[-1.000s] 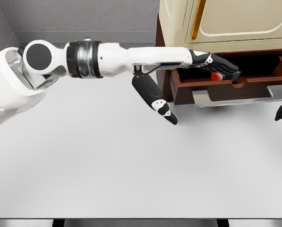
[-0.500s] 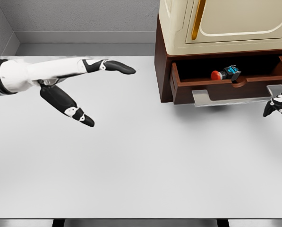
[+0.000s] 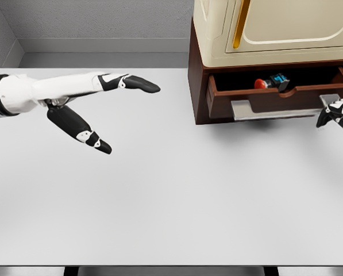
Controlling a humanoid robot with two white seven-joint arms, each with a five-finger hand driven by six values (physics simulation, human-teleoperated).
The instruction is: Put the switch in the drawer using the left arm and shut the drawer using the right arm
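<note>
Switch (image 3: pixel 273 82) – small, red cap, dark blocky body – lies inside brown wooden drawer (image 3: pixel 257 100), partly open, flat metal handle. Left hand (image 3: pixel 96 115) over smooth white table (image 3: pixel 171 201), far left, fingers spread, empty. Right hand (image 3: pixel 336 114) at handle's right end – grip unclear.

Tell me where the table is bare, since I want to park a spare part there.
Free: the table between the left hand and the drawer, down to the near edge. Crowded: by the drawer front, where the right hand sits.
</note>
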